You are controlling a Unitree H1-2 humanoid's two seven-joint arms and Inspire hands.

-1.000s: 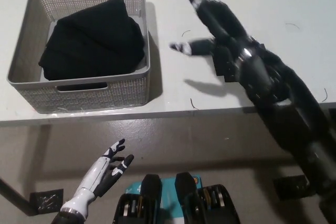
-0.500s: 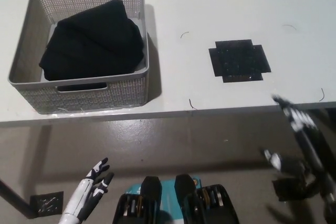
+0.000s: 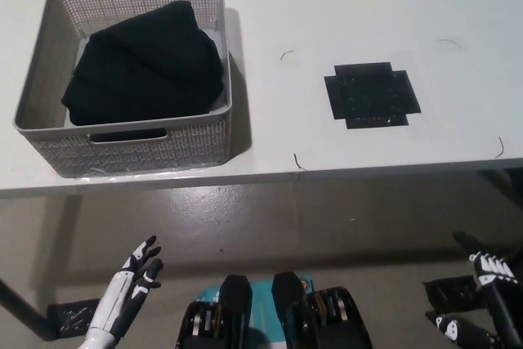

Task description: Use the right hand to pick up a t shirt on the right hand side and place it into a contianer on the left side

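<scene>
White table [image 3: 368, 6] across the top, black cross-shaped mat [image 3: 372, 94] at right of middle, grey basket [image 3: 49, 132] at upper left holding the folded black t-shirt [image 3: 143, 67], white left hand [image 3: 131, 284] lower left, fingers spread, empty, black right hand [image 3: 482, 300] lower right corner, fingers apart, empty

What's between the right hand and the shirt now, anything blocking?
Nothing to clear: the black shirt already lies inside the grey basket. The right hand hangs below the table edge, left hand low too.

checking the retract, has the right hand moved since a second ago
Yes. The right hand was over the table near the black cross-shaped patch; it has pulled back below the table's front edge to the bottom right, open and empty.
</scene>
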